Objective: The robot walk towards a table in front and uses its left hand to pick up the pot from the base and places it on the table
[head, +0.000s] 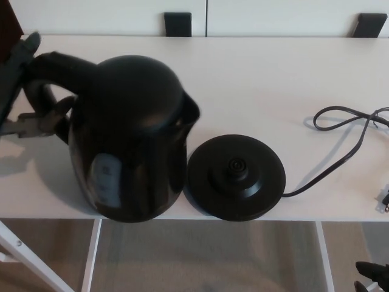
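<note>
The pot (127, 140) is a black electric kettle, upright and off its base, just to the base's left, with its spout toward the base. My left hand (21, 91) comes in at the left edge and is open at the pot's handle (58, 67), with a finger through the loop. The pot's underside is hidden, so I cannot tell whether it rests on the white table (273, 79). The round black base (236, 176) lies bare near the table's front edge. A dark tip of my right hand (372, 274) shows at the bottom right corner.
A black power cord (340, 131) runs right from the base and loops near the table's right edge. Two black tabs show beyond the far edge. A white table leg (36, 261) slants below at the left.
</note>
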